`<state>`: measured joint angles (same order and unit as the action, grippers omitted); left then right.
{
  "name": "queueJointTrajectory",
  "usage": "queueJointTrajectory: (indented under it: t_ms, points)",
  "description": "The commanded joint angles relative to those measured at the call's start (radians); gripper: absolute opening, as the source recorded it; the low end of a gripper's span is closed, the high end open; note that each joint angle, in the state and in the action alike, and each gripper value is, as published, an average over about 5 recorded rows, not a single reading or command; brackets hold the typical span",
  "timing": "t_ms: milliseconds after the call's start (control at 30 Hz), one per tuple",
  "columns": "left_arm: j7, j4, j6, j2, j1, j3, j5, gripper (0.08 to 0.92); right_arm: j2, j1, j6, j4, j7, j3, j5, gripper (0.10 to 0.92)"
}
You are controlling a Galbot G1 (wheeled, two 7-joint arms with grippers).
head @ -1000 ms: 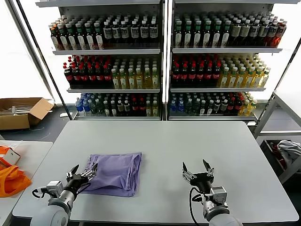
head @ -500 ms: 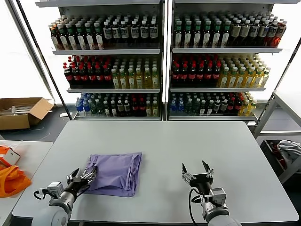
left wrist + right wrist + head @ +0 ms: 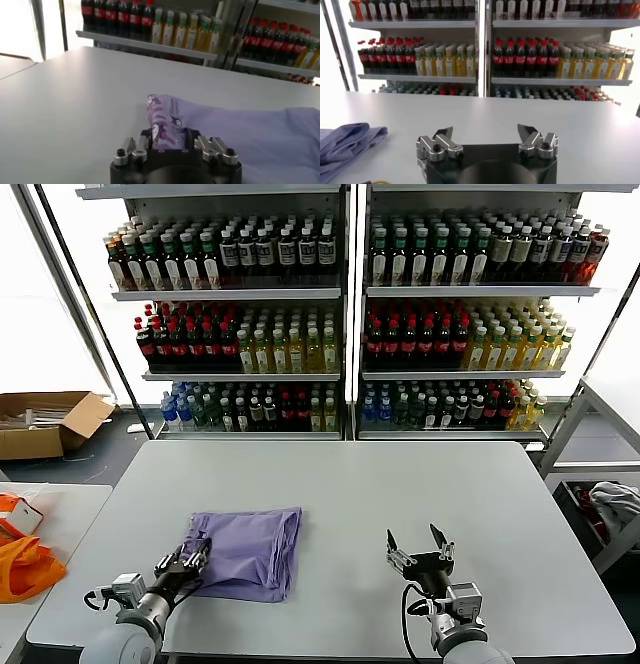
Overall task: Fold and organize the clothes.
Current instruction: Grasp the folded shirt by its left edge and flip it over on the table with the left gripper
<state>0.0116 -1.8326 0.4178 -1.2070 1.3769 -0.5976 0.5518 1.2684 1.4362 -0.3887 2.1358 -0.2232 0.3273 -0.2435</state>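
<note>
1. One garment in play — a lavender-purple soft fabric T-shirt, folded into a compact rectangle, lay flat on the grey table, toward the robot's left and near the front edge.
2. Left gripper sat at the shirt's near-left corner, fingers closing around a bunched fold; the left wrist view showed the dark printed side between them.
3. Right gripper hung over bare table well apart from the shirt, fingers spread, holding nothing.
4. Handling judgement: light, limp, no stiffness — it should drape and slide on the smooth top, and layers may slip apart if dragged by one corner.
5. Best hold looked like the folded edge through all layers, not a single loose flap.
</note>
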Motion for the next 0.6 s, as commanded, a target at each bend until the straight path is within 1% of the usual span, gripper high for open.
queueJointTrajectory:
  t_ms: [33, 267, 400, 467, 533, 600]
  points:
    - [-0.006, 0.006, 0.001, -0.004, 0.003, 0.004, 0.003, 0.437, 0.001, 0.000, 0.000, 0.004, 0.000, 0.002, 0.000, 0.823]
    - [-0.003, 0.002, -0.006, 0.002, -0.001, -0.010, 0.002, 0.230, 0.003, -0.004, 0.000, 0.002, 0.000, 0.002, 0.000, 0.823]
    - [0.009, -0.011, -0.029, 0.023, 0.005, -0.045, -0.004, 0.128, 0.000, -0.010, -0.001, -0.003, 0.000, 0.004, -0.001, 0.823]
    - [0.021, -0.021, -0.038, 0.048, 0.007, -0.084, -0.003, 0.104, -0.002, -0.013, -0.002, -0.005, 0.000, 0.005, -0.002, 0.823]
    - [0.030, -0.029, -0.039, 0.089, 0.008, -0.148, -0.001, 0.101, -0.006, -0.016, -0.002, -0.006, 0.000, 0.006, -0.005, 0.823]
    - [0.031, -0.028, -0.036, 0.154, 0.013, -0.231, 0.008, 0.102, -0.010, -0.019, -0.002, -0.007, -0.001, 0.006, -0.007, 0.823]
